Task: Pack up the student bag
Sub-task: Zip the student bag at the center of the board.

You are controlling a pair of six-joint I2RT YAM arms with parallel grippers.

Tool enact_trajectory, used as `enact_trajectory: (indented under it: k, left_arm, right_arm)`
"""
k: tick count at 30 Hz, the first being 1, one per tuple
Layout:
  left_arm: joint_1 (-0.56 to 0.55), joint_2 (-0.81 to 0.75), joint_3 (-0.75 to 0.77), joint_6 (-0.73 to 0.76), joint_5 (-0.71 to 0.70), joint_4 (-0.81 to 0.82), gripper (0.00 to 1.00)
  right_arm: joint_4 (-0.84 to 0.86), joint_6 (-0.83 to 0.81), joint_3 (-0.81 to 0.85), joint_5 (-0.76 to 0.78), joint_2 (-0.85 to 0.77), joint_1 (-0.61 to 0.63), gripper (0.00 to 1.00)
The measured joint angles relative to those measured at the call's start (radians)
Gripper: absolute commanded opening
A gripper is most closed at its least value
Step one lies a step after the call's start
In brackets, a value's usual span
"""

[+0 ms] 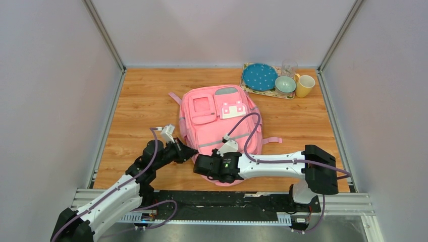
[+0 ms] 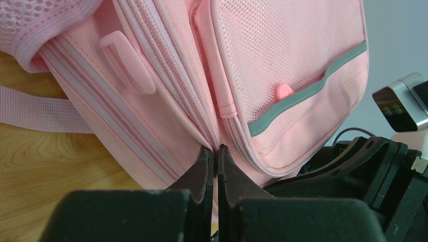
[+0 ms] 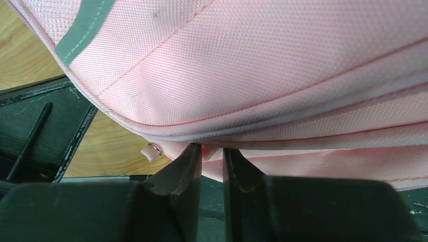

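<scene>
The student bag (image 1: 222, 121), a pink backpack with a grey strip, lies flat mid-table with its front pockets up. My left gripper (image 1: 191, 153) is at the bag's near left edge. In the left wrist view its jaws (image 2: 216, 148) are shut where two zip seams of the bag (image 2: 282, 60) converge, pinching the fabric there. My right gripper (image 1: 198, 166) is at the bag's near left corner. Its fingers (image 3: 212, 148) stand a narrow gap apart with a fold of the bag's (image 3: 252, 60) lower edge between the tips. A small pink zip pull (image 3: 151, 151) hangs just left of them.
At the back right stand a blue dotted plate (image 1: 259, 76), a pale green bowl (image 1: 285, 83), a yellow mug (image 1: 304, 85) and a clear glass (image 1: 289, 67). Grey walls enclose the table. The black mounting rail (image 1: 222, 199) runs along the near edge.
</scene>
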Motion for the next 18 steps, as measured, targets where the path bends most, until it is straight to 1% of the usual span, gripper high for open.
enact_trajectory:
  k: [2,5,6,7,8,13,14,17,18]
  left_arm:
    - [0.0,-0.003,0.0,0.0,0.0,-0.003,0.0]
    - [0.0,-0.006,0.0,0.0,-0.001,-0.006,0.0]
    - [0.0,-0.007,0.0,0.0,-0.001,-0.007,0.0]
    - [0.0,-0.008,0.0,0.0,-0.001,-0.007,0.0]
    - [0.0,-0.008,0.0,0.0,-0.002,-0.007,0.0]
    - [0.0,-0.008,0.002,0.0,-0.005,-0.011,0.0]
    - [0.0,-0.008,0.002,0.0,-0.005,-0.012,0.0]
    - [0.0,-0.01,0.004,0.0,-0.005,-0.013,0.0]
    - [0.0,-0.01,0.005,0.0,-0.005,-0.014,0.0]
  right_arm:
    - [-0.004,0.0,0.0,0.0,0.0,0.0,0.24]
    - [-0.007,0.0,0.0,0.003,0.0,0.0,0.22]
    - [-0.007,0.0,0.0,0.004,0.0,0.0,0.14]
    - [-0.006,0.0,0.0,0.004,0.0,0.001,0.03]
    - [-0.006,-0.001,0.0,0.005,0.0,0.001,0.0]
    - [-0.006,-0.012,-0.016,0.015,0.001,0.004,0.0]
    - [-0.006,-0.012,-0.016,0.018,0.001,0.004,0.05]
    - [-0.008,-0.019,-0.016,0.025,0.001,0.006,0.17]
    - [-0.007,-0.032,-0.016,0.028,0.001,0.007,0.18]
